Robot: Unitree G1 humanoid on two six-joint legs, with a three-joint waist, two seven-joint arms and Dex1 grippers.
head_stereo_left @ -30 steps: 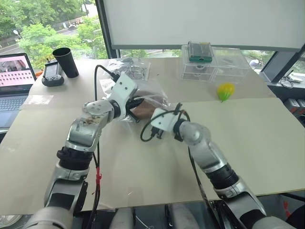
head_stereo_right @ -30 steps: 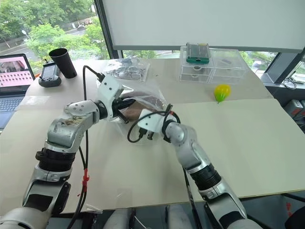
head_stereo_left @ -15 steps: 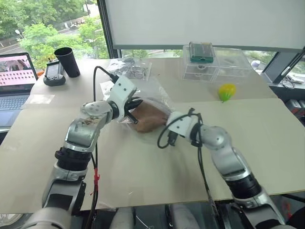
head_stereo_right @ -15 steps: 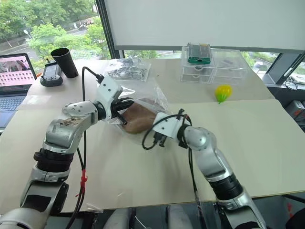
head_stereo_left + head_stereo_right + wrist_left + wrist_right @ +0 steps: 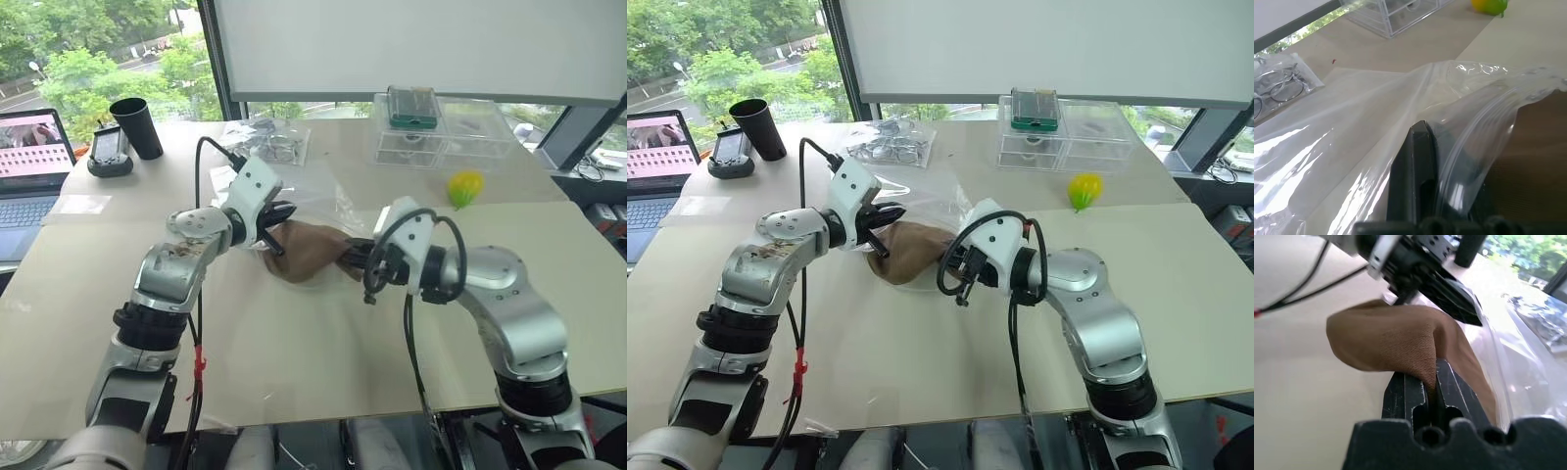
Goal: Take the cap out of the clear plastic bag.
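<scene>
Two grippers we see clamped: left gripper (image 5: 277, 213) pinching clear plastic bag (image 5: 312, 191), right gripper (image 5: 1431, 378) pinching cap (image 5: 306, 250); black cup (image 5: 135, 127) upper left, acrylic drawers (image 5: 436, 132) upper right.

A black cup (image 5: 135, 126) beside a laptop (image 5: 32, 166) — clear drawers (image 5: 439, 130), a yellow-green toy (image 5: 464, 186) nearby.

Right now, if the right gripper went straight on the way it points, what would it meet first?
Probably the left gripper. The right gripper, shut on the cap, points across that brown fabric at the left one pinching the clear plastic bag. Depth is unclear.
</scene>
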